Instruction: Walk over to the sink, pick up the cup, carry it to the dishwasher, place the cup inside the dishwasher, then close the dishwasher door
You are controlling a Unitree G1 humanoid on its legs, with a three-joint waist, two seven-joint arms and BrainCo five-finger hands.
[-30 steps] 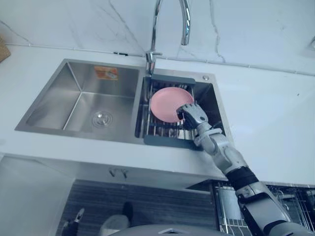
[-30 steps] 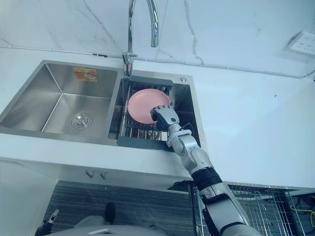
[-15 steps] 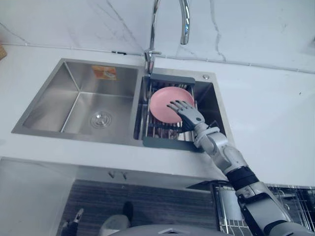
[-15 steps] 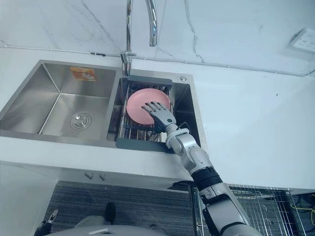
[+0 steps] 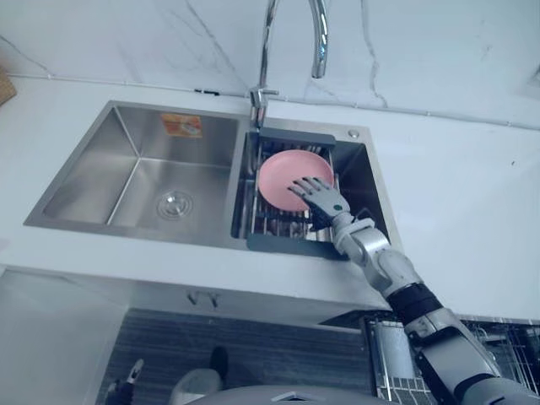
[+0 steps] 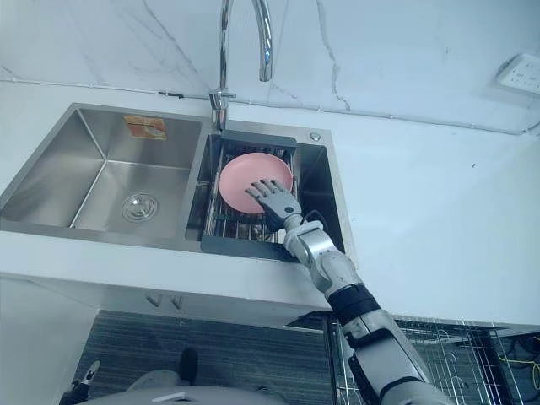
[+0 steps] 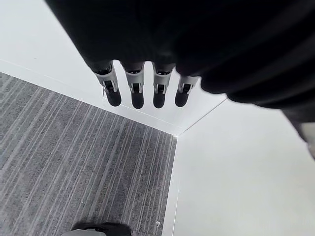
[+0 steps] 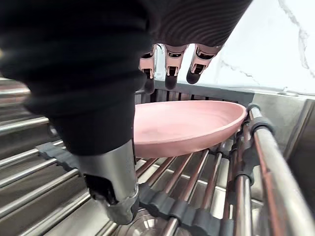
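R hand [image 5: 319, 197] outstretched, fingers spread apart, palm over pink dish [image 5: 280, 179] near rim; L hand [image 7: 143, 91] fingers straight, loose

chrome faucet [image 6: 264, 59], wire rack [image 8: 268, 152], white countertop [image 5: 456, 186]

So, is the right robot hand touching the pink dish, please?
Cannot tell. In the right wrist view the right robot hand holds its fingers above the pink dish, but its thumb overlaps the rim.

Faucet [image 5: 318, 51] above rack [image 5: 283, 223]; left basin [image 5: 126, 181] free
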